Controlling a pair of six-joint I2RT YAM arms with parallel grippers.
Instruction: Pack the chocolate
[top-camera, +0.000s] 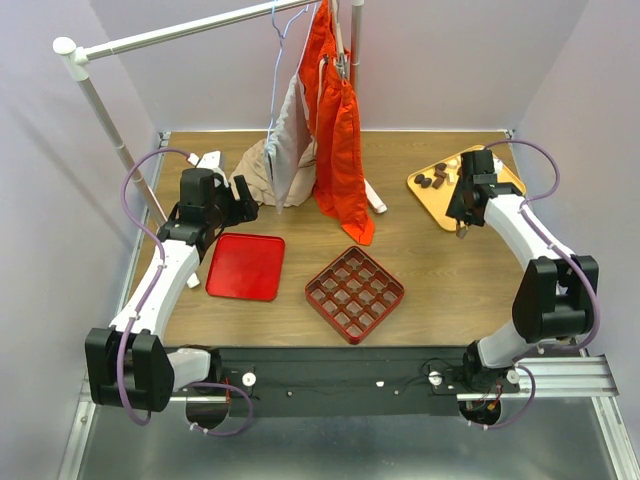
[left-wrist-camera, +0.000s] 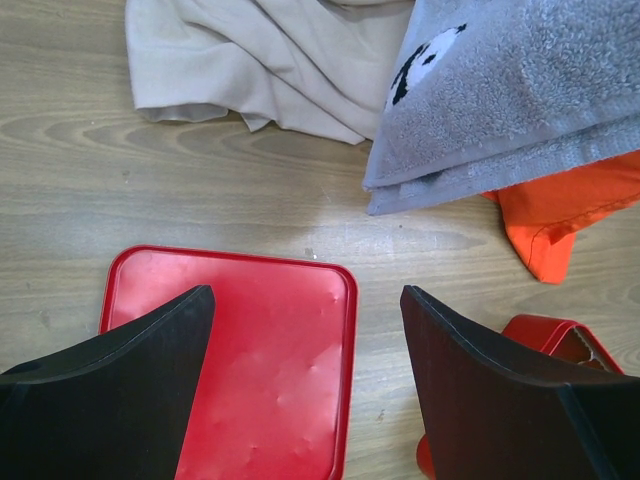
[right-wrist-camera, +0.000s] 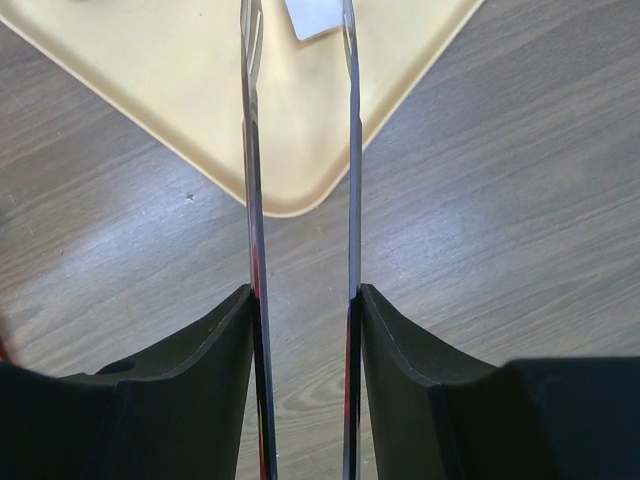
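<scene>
Several dark brown chocolate lumps (top-camera: 432, 180) lie on the yellow-orange tray (top-camera: 438, 205) at the back right. My right gripper (top-camera: 466, 212) is shut on a pair of metal tongs (right-wrist-camera: 252, 150) whose two blades reach out over the tray's corner (right-wrist-camera: 180, 90). The blades stand apart. A small white piece (right-wrist-camera: 315, 15) shows between their tips at the frame's top edge; I cannot tell whether they touch it. My left gripper (top-camera: 236, 205) is open and empty (left-wrist-camera: 305, 300) above the far edge of a flat red lid (left-wrist-camera: 270, 360).
The red gridded box (top-camera: 354, 292) stands at the front centre, with its corner showing in the left wrist view (left-wrist-camera: 560, 335). The red lid (top-camera: 245, 266) lies to its left. Orange, grey and beige cloths (top-camera: 335, 130) hang and lie under a rail at the back centre.
</scene>
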